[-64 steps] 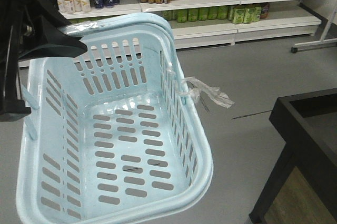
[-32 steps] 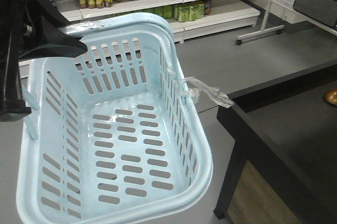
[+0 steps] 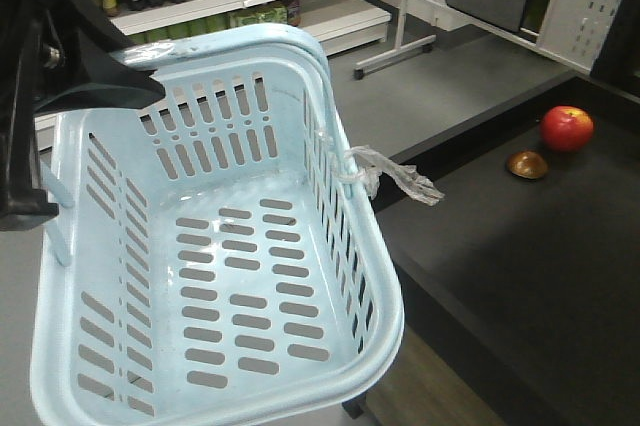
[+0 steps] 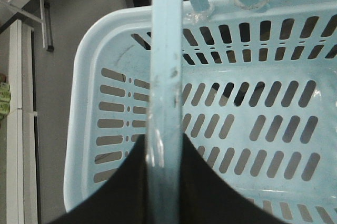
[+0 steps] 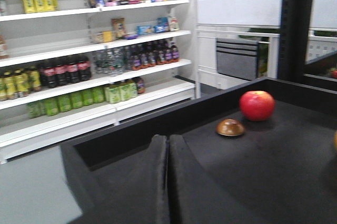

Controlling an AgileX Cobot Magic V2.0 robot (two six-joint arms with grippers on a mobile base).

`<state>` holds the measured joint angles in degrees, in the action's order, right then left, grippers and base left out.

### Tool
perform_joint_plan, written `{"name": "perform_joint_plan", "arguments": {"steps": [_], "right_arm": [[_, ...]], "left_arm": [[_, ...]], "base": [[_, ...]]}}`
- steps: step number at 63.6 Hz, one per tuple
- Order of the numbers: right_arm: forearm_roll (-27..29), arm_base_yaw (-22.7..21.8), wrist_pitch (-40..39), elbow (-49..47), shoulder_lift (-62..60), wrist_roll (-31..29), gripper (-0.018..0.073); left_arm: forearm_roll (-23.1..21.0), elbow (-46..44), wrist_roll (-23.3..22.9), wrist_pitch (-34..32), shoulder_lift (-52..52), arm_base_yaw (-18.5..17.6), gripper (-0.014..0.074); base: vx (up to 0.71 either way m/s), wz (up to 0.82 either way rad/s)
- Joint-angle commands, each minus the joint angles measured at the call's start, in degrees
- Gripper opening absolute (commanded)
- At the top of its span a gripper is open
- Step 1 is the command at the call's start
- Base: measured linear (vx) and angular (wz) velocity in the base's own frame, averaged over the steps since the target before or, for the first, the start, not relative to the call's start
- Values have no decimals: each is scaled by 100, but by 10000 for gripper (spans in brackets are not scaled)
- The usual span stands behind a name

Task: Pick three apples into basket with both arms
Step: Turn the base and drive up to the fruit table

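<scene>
Front view: the empty basket (image 3: 392, 306) hangs beside the tabletop (image 3: 520, 266), with one apple (image 3: 567, 128) well apart on it; nudged, it may roll. Left wrist: the left end effector (image 4: 167, 171) pinches the handle (image 4: 164, 77), which could slip. Right wrist: the right end effector (image 5: 168, 148), pressed together, would knock the apple away unless opened.

The basket (image 3: 388, 291) – pale blue, slotted, upright, plastic scrap (image 3: 400, 178) on its rim. One red apple (image 3: 567, 128) rests on the black tabletop (image 3: 520, 276)
</scene>
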<state>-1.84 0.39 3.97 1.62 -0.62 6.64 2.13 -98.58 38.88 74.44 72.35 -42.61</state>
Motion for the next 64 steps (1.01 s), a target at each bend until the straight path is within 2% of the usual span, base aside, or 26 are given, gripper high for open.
{"name": "perform_joint_plan", "arguments": {"steps": [1,64], "right_arm": [[-64,-39,-429,83,-60,1,-9],[-64,-39,-429,83,-60,-6,-9]], "left_arm": [[-15,-190,-69,-283,-140,-24,-8],[-16,-190,-69,-286,-83,-24,-6]], "base": [[7,-40],[7,-47]]}}
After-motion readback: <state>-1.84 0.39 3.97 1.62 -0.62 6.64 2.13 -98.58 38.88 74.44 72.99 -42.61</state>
